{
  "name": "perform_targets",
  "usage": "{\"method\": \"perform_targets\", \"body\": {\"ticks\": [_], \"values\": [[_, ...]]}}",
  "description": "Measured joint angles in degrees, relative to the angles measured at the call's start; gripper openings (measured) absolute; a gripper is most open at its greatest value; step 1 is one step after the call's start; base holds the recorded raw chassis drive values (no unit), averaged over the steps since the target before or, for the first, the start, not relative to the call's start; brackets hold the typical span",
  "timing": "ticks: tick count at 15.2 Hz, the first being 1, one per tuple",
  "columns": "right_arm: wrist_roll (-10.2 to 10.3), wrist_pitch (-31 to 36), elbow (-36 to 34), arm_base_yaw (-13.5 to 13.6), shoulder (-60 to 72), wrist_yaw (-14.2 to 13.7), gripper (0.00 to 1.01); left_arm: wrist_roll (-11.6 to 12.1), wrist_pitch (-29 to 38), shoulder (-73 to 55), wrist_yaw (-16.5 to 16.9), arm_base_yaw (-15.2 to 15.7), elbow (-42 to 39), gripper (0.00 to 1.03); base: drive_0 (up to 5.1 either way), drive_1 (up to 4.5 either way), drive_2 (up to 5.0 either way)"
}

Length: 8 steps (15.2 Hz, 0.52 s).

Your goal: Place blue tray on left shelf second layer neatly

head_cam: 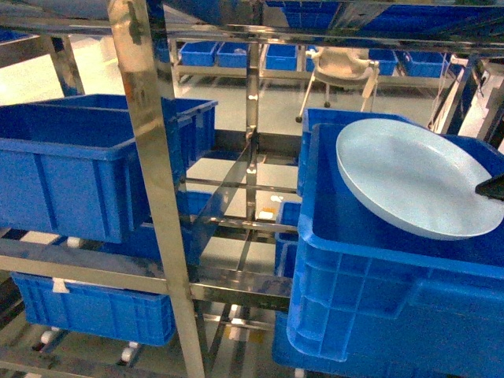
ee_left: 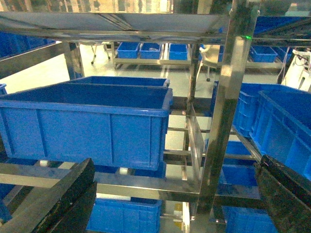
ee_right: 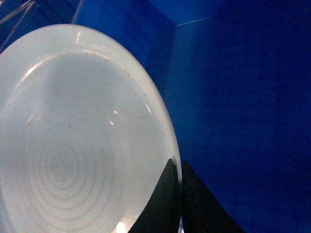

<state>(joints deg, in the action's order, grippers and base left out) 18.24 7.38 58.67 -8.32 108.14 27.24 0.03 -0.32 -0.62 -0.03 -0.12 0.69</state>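
Warehouse floor behind shiny stainless-steel rack (head_cam: 154,157). Pale sky-blue round plastic tray (head_cam: 413,177) tilting over deep dark-blue ribbed crate (head_cam: 370,299), right gripper (ee_right: 179,194) pinching its rim; left gripper (ee_left: 170,199) gaping wide.

Left end effector (ee_left: 175,204): two black fingers (ee_left: 58,204) are visible in the left wrist view, one at each lower corner of the frame. Each finger is a broad, tapering shape with curved edges, a rounded tip and a matte, faintly textured surface. No screws, cables or markings can be made out on either one.

Right end effector (ee_right: 181,194): two black fingers (ee_right: 160,204) taper upward to narrow, pointed tips, with smooth curved outer edges. In the head view only a small black wedge-shaped portion shows at the right edge; its detail cannot be resolved
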Motion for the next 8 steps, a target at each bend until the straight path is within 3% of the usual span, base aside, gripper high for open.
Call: {"method": "perform_targets", "body": {"ticks": [1, 4, 5, 8], "values": [[0.4, 1.4, 0.1, -0.2, 1.7, -1.6, 0.02, 0.0, 0.0, 0.0, 0.0, 0.0, 0.0, 0.98, 0.0, 0.0, 0.0], [2.0, 5.9, -0.6, -0.3, 3.3, -2.0, 0.02, 0.0, 0.0, 0.0, 0.0, 0.0, 0.0, 0.98, 0.0, 0.0, 0.0], [3.1, 8.5, -1.5, -0.3, 3.3, -1.4, 0.1, 0.0, 0.0, 0.0, 0.0, 0.0, 0.0, 0.98, 0.0, 0.0, 0.0], [7.1, 10.9, -7.6, 1.0, -1.9, 0.6, 0.48, 0.0, 0.0, 0.0, 0.0, 0.0, 0.0, 0.98, 0.0, 0.0, 0.0]]}}
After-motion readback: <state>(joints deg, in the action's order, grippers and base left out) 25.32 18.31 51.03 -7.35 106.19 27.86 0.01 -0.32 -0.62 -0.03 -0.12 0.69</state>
